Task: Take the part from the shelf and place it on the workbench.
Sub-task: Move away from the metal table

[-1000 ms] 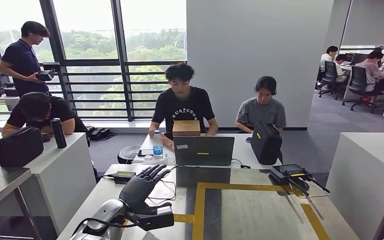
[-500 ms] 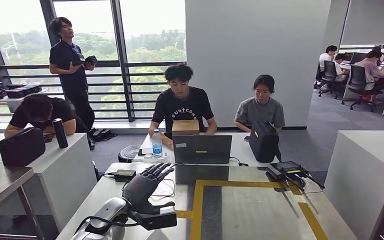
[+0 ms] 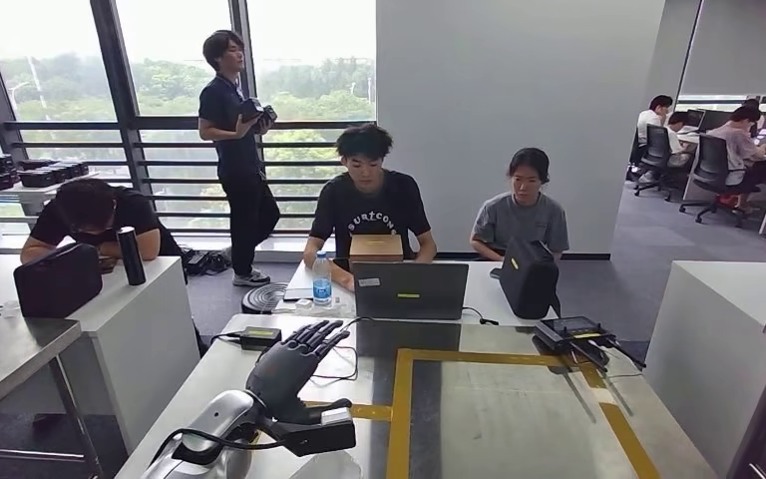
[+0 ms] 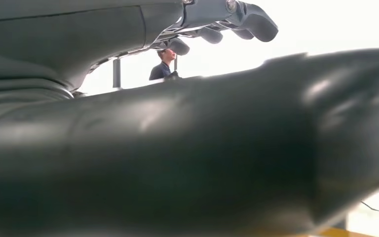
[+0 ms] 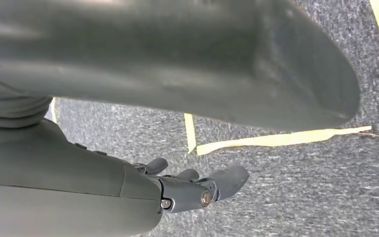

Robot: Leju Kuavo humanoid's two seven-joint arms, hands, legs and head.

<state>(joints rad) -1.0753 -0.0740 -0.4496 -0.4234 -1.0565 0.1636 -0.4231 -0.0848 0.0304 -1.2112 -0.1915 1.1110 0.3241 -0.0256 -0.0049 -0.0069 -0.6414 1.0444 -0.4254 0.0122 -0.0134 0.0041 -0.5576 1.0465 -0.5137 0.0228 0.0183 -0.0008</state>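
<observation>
My left hand [image 3: 287,371] hovers over the near left corner of the metal workbench [image 3: 499,419], which carries a yellow tape rectangle. Its dark fingers [image 3: 316,337] stretch forward and apart, and nothing lies between them. In the left wrist view the thick thumb [image 4: 187,158] crosses the picture with the fingers [image 4: 227,19] spread beyond it, holding nothing. My right hand [image 5: 187,190] hangs over grey carpet with its fingers loosely apart and nothing in it. Small black parts [image 3: 20,175] lie on a shelf by the far left window.
A laptop [image 3: 410,290], a black bag [image 3: 529,279], a water bottle [image 3: 321,281] and a black device with cables [image 3: 574,334] stand at the bench's far edge. Two people sit behind it. One person [image 3: 234,150] stands by the window holding a black item. White desks stand on both sides.
The standing person has walked rightward along the window, carrying a black item. The whole picture has shifted slightly. My left hand stays over the bench corner, still holding nothing.
</observation>
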